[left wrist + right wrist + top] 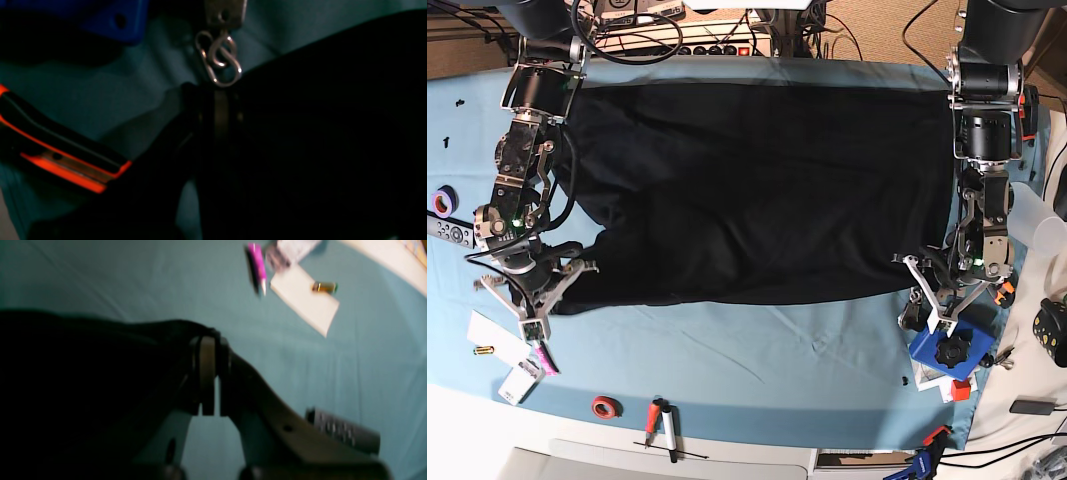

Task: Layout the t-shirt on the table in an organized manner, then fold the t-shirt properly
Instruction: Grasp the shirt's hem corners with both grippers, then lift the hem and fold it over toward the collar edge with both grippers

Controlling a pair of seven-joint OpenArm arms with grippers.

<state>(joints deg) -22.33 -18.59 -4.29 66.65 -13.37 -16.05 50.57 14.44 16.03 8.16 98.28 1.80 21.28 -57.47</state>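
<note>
Lying long axis nine-to-three across light blue cloth-covered table (pixel 757 350): large black cotton t-shirt (pixel 757 190). Pinching its near corners: right gripper (pixel 209 340) at eight o'clock, left gripper (pixel 217 100) at four, both clamped, equally near

The t-shirt (pixel 757 190) hides much of the table (pixel 757 360); the left wrist view is dark.

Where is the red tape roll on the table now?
In the base view, the red tape roll lies near the table's front edge, on the left, beside the screwdrivers.
</note>
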